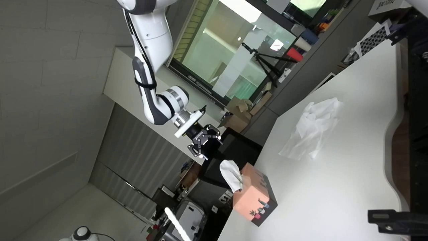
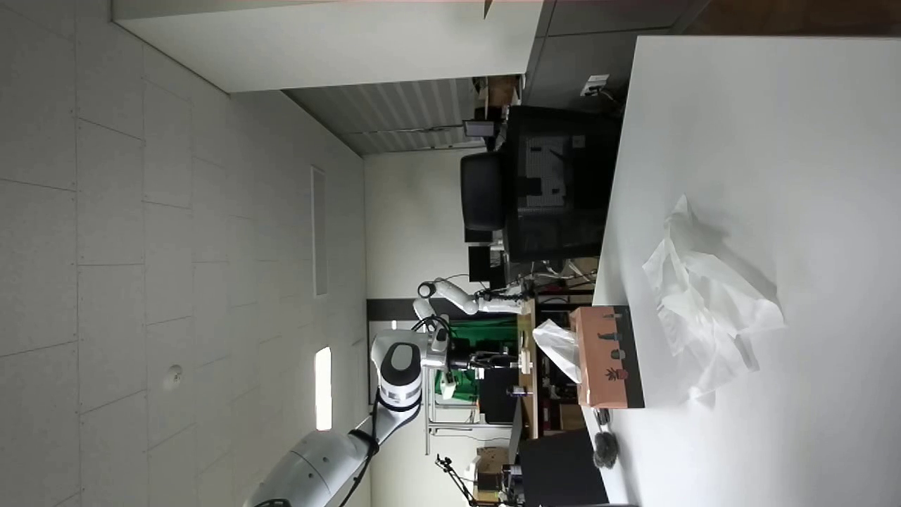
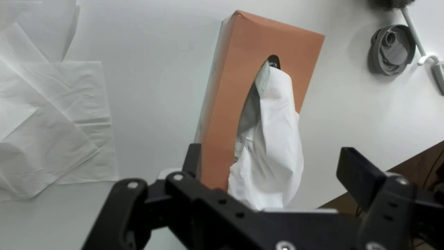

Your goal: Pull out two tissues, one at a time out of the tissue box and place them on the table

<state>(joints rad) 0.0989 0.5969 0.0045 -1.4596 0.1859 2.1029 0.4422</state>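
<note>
Tissues [image 2: 711, 299] lie on the white table [image 2: 830, 127], one edge of which passes a black chair [image 2: 556, 183] and ends at a corner just beyond. A white robot arm [image 1: 153, 50] holds the claw [image 1: 211, 147] above the tissue box [image 2: 607, 359], clear of it; the fingers [image 3: 359, 172] are spread wide apart. On the table, the tissues make one thin, crumpled heap, set a short way in from the chair-side edge. How many sheets lie in it I cannot tell. The tissue box stands upright between the heap and that edge, farther from the corner than the heap is; its sides are orange-pink, with printed potted plants and a dark band at the foot. Out of its slot rises a white tuft [image 1: 231, 174], which leans toward the corner in both exterior views. Past the box, on the side away from the corner, a dark fuzzy brush [image 2: 605, 451] lies near the same edge, with a smaller round grey lid [image 3: 393, 50] just beside it.
</note>
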